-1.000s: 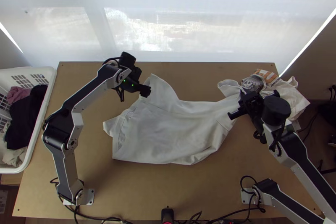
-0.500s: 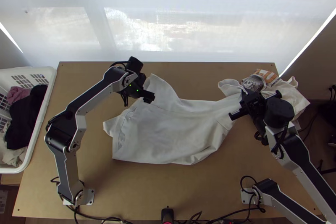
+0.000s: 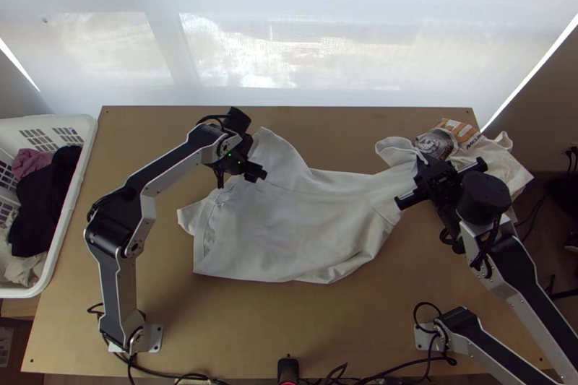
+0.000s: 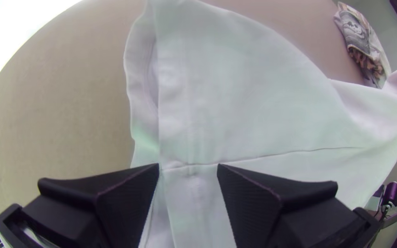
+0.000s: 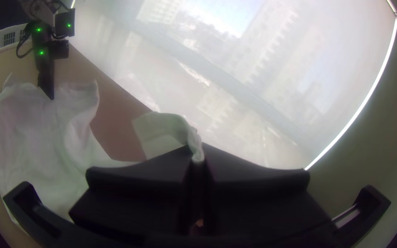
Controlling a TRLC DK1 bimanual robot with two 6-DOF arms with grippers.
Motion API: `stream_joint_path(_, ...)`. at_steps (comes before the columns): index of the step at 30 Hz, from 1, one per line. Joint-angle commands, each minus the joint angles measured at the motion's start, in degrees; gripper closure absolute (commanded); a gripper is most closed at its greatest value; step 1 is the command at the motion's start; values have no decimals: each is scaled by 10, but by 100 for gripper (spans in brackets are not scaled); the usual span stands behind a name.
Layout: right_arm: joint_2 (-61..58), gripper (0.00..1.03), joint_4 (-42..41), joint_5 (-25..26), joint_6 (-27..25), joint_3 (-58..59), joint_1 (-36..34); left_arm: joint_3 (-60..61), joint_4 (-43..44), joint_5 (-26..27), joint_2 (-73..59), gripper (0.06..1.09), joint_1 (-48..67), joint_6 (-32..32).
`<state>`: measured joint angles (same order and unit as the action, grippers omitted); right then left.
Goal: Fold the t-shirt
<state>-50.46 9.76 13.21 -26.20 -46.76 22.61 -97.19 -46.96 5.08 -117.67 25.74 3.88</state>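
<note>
- Here's the white t-shirt point(image 3: 296, 222), out across the middle of the desk point(image 3: 289, 327): loosely spread, wrinkled, broad at the left and narrowing toward the right gripper point(image 3: 425, 165).
- Over to the left wrist view, and the left gripper point(image 3: 253, 170) has its fingers well apart, cloth visible beneath the gap; whether they touch it, I can't tell.
- That close look also picks out a long seam point(image 4: 272, 156) and a layered edge point(image 4: 155, 92), finer detail than the top view gives.
- Now the right wrist view: the right gripper is clamped on the t-shirt, a bunched bit pinched at its fingertips, with a flap standing out beyond them.
- From there the left gripper appears farther off, angled down over the shirt's far left part.
- Left arm's pose: up from its near-left base, bent at the elbow, then slanting far and right.
- Right arm: forearm coming in from the near right, angled far and left.
- By the right gripper sits a bundle of printed and cream cloth point(image 3: 502, 165); at far left, a white basket point(image 3: 85, 141) holds clothes.
</note>
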Motion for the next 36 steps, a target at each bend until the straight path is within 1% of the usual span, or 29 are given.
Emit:
stream_joint_path(1,6,100,4,1,0,0,1,12,13,12,-2,67,0,-5)
stream_joint_path(3,6,100,5,1,0,-1,1,12,17,15,1,78,1,-5)
stream_joint_path(6,7,100,6,1,0,-3,2,12,21,15,8,90,1,-6)
stream_joint_path(8,8,100,7,2,0,-3,2,12,25,15,16,103,1,-7)
stream_joint_path(9,8,100,8,2,0,-4,2,12,27,15,22,105,0,-7)
stream_joint_path(18,20,100,23,6,-1,-18,2,-19,34,15,137,105,-13,2)
stream_joint_path(26,12,100,33,11,-2,-90,15,-86,34,13,246,105,-25,-21)
stream_joint_path(31,-1,100,40,21,-13,-156,34,-136,33,-8,303,105,-32,-34)
stream_joint_path(36,-14,100,51,22,-22,-212,36,-179,32,-31,358,105,-35,-49)
